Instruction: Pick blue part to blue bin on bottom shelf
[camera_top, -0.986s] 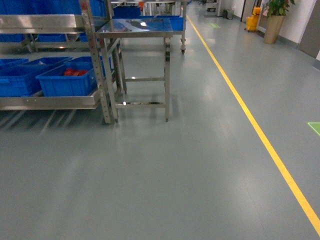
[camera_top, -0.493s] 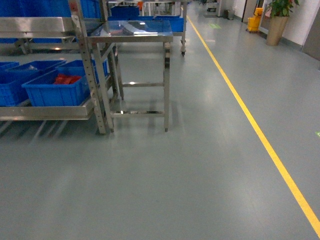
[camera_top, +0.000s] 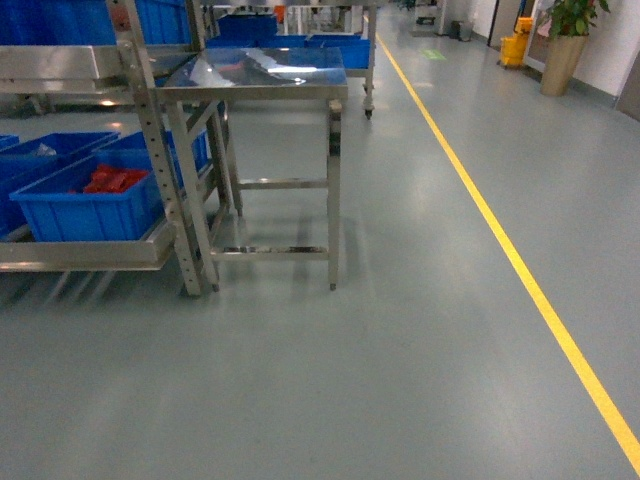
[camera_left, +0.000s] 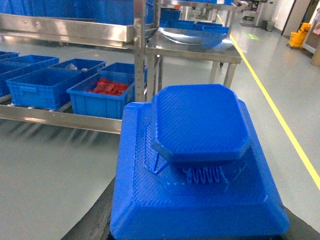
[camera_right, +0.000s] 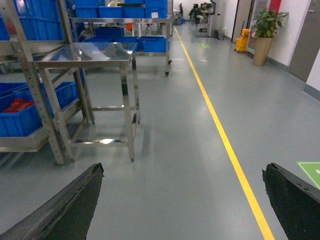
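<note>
The blue part (camera_left: 200, 165) looks like matt plastic, smooth with a short row of ridges in the middle. The rack's bottom shelf (camera_top: 85, 255) and the small table (camera_top: 255, 75) are shiny stainless steel, mirror-bright on top. The crate with red bags (camera_top: 85, 205) is smooth blue plastic. The grey floor (camera_top: 400, 340) has a soft sheen.

No text, label or number is legible in any view.

bottom shelf (camera_top: 90, 252) of the steel rack carries blue crates side by side, one (camera_top: 85, 212) holding red bags; a bare steel surface (camera_top: 255, 75) stands just beside it.
</note>
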